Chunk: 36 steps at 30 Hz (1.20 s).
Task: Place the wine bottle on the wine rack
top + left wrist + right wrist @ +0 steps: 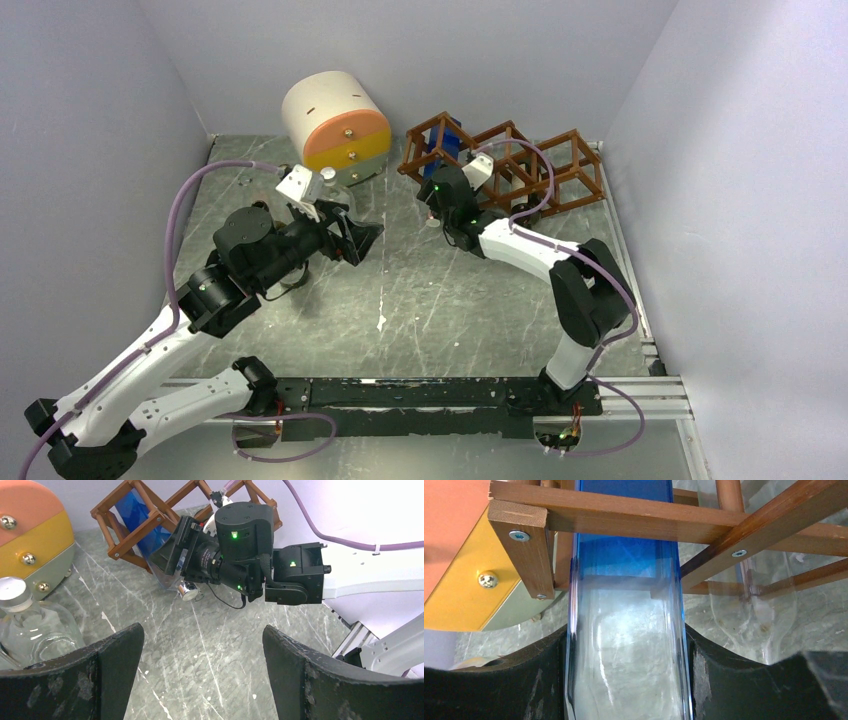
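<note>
Right tool (170, 555) clamped on the blue wine bottle (624, 630), which sits part-way through the 9 o'clock end cell of the wine rack (614, 516), at 1 o'clock on the counter (420, 300), with its capped neck hanging out low. Left tool (202, 645) spread wide, holding nothing. My worry: released here, the slick glass may slide out neck-first, or a hard shove may skid the light rack toward the wall

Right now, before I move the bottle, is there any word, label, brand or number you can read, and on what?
None: no readable text in any view.
The wine bottle shows bare blue glass with no label in sight.
The wine rack, the drawer unit and the clear bottle carry no visible writing.
</note>
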Each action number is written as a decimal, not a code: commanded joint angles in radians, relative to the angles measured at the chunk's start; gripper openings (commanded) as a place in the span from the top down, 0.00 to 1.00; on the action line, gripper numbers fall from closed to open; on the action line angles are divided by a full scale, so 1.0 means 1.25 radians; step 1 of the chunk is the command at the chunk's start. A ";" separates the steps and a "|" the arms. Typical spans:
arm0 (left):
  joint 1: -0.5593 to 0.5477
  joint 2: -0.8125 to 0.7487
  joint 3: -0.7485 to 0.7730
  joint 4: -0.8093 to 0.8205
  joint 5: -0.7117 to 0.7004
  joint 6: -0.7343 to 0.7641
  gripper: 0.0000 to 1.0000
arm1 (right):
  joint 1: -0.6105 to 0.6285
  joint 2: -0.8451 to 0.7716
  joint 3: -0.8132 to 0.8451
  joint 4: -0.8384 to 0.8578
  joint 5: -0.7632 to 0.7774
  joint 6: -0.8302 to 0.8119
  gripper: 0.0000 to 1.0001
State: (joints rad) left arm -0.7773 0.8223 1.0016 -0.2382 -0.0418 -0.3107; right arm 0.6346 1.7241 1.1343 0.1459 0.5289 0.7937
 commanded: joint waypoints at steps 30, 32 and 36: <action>-0.004 0.009 0.057 -0.077 -0.098 0.003 0.02 | -0.033 -0.323 0.011 -0.172 -0.138 -0.202 0.21; -0.004 0.010 0.060 -0.091 -0.120 0.000 0.00 | -0.044 -0.365 0.000 -0.223 -0.187 -0.225 0.21; -0.003 0.006 0.043 -0.103 -0.172 0.009 0.01 | -0.055 -0.451 -0.035 -0.324 -0.258 -0.265 0.20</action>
State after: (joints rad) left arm -0.7773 0.8360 1.0416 -0.3286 -0.1631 -0.3103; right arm 0.5808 1.2404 1.1378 -0.0917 0.3183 0.5438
